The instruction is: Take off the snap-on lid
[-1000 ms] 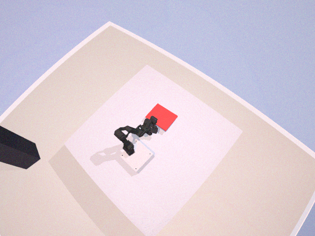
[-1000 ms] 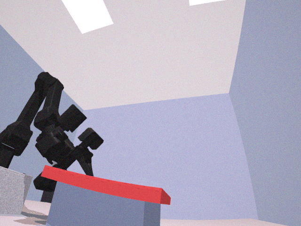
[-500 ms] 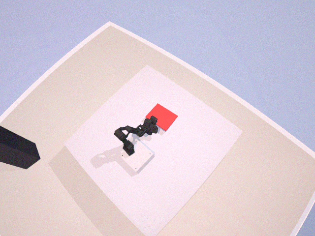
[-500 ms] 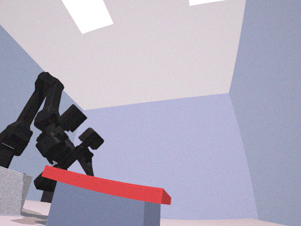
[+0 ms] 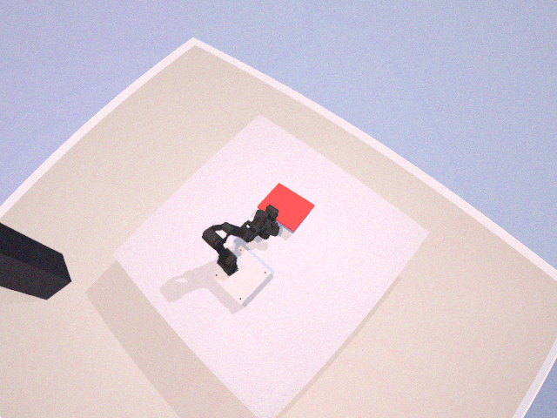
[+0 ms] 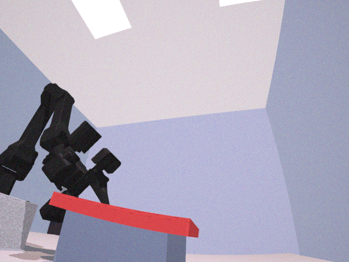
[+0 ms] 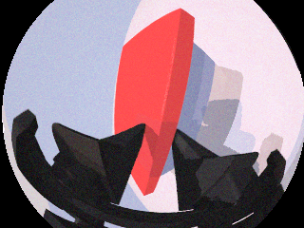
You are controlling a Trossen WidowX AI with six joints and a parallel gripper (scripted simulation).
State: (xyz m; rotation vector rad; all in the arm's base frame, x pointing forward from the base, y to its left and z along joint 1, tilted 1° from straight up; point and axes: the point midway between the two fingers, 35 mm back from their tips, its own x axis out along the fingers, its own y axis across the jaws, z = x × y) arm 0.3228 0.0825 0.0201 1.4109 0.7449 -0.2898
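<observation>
The red lid [image 5: 290, 206] [image 6: 124, 215] [image 7: 147, 85] lies right side up on top of the blue-grey storage box [image 6: 112, 239] [image 7: 197, 81], with no gap visible between them in the exterior view. My gripper [image 5: 275, 221] [image 7: 159, 130] is shut on the lid at its edge facing the arm. In the wrist view one finger is on the lid's top side and the other on its underside side. In the exterior view one finger comes down behind the lid's rim; the other fingertip is hidden.
The arm stands on a pale square base block [image 5: 247, 279] [image 6: 11, 222] beside the box. The white table top [image 5: 341, 252] extends around both, with its edges visible in the top view. A dark beam [image 5: 33, 270] shows at that view's left side.
</observation>
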